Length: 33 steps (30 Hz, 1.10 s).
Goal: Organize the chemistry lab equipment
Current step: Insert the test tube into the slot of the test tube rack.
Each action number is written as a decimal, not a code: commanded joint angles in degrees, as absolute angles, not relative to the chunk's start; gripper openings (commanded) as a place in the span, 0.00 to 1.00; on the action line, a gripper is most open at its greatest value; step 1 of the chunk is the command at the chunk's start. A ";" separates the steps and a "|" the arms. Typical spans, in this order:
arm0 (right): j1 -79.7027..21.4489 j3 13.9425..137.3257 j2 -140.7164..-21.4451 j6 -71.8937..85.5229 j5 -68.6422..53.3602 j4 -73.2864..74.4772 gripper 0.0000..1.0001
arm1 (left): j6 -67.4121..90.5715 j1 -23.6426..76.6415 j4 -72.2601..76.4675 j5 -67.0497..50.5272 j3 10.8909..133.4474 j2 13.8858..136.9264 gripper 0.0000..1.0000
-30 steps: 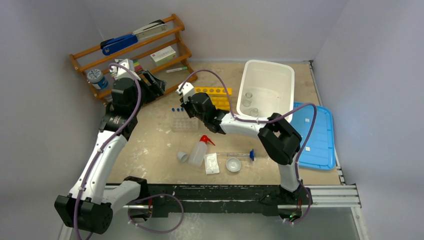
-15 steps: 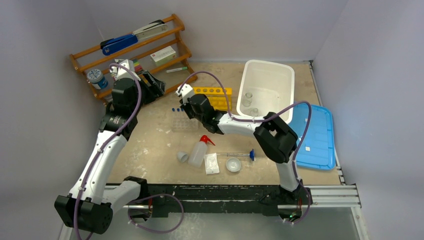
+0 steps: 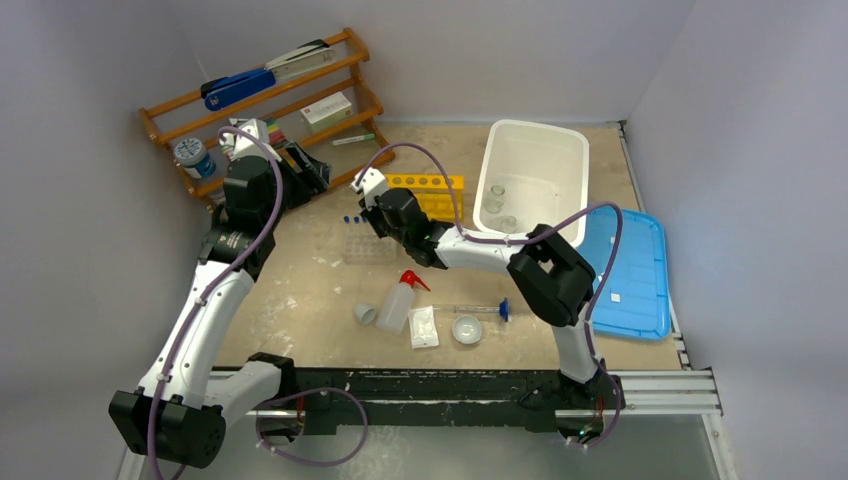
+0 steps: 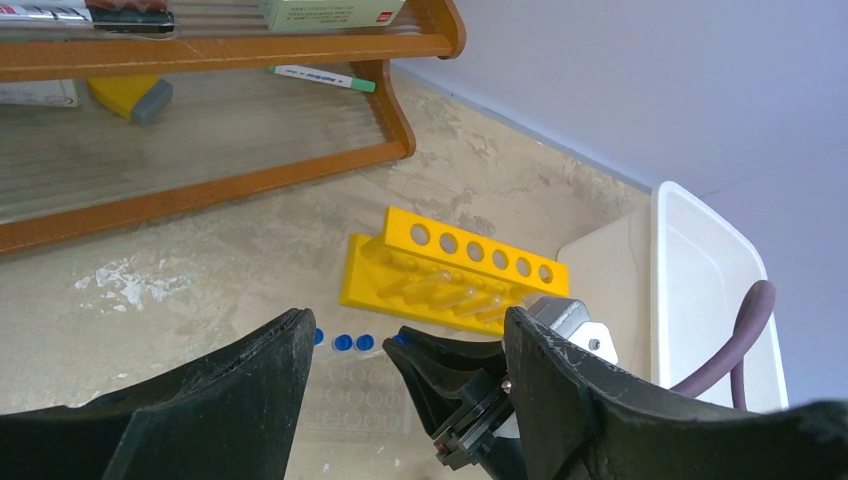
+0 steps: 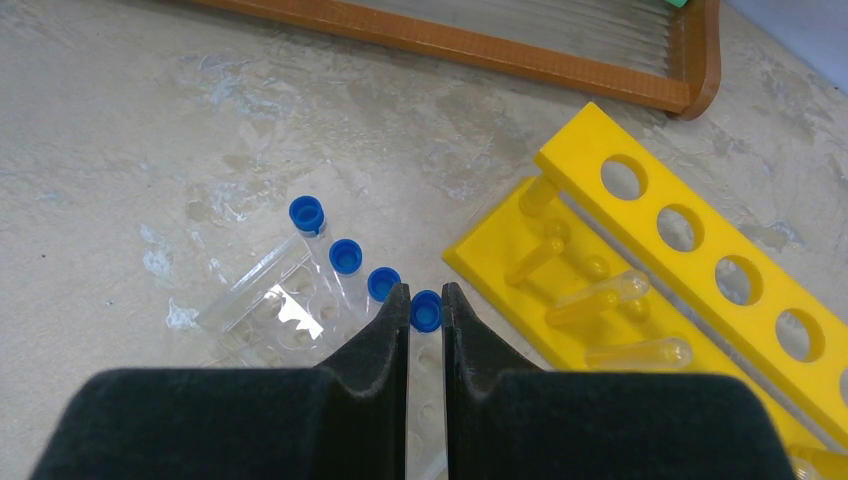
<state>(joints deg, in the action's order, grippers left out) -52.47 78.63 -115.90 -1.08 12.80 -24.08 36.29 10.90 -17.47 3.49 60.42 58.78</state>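
Tan table [image 3: 310, 280] with yellow rack [image 3: 440, 184], tube tray [image 3: 360, 248], squeeze bottle [image 3: 397, 306], white tub [image 3: 535, 127], blue lid [image 3: 640, 290]

The left arm [image 3: 205, 310], white links with black joints, rises from its base at the near left and reaches toward the far left. Its black two-finger left gripper [image 4: 405, 312] tilts downward, jaws spread wide with nothing held between them. The right arm [image 3: 548, 285], of the same build, folds sharply at its elbow and stretches leftward across the middle, where the black right gripper [image 5: 425, 288] has its jaws nearly together, pinching a blue-capped clear tube [image 5: 425, 312] at its cap end.
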 commanded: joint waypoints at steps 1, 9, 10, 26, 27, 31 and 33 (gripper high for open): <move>-52.81 80.40 -115.96 -1.93 14.31 -26.40 0.00 | 34.95 10.55 -15.33 4.43 61.44 57.48 0.69; -53.73 80.37 -115.50 -2.79 14.48 -26.55 0.00 | 34.88 10.55 -15.30 4.74 61.28 57.34 0.69; -53.85 80.27 -115.54 -2.81 14.64 -26.54 0.00 | 34.87 10.55 -15.22 4.79 61.26 57.32 0.69; -54.91 77.61 -114.56 -2.25 17.31 -27.24 0.00 | 35.33 10.55 -14.84 4.92 60.74 57.13 0.69; -55.01 77.53 -114.46 -2.24 17.65 -27.22 0.00 | 35.33 10.55 -14.84 5.01 60.73 57.13 0.69; -55.52 76.91 -114.19 -2.47 18.31 -27.25 0.00 | 35.41 10.55 -14.80 5.17 60.75 57.13 0.68; -55.67 76.55 -114.23 -2.54 18.73 -27.33 0.00 | 35.50 10.55 -14.69 5.22 60.73 57.12 0.68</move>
<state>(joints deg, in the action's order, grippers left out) -54.92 77.52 -115.90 -2.00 16.80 -25.85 36.23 10.90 -17.39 4.62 60.40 58.41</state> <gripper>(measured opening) 0.127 0.685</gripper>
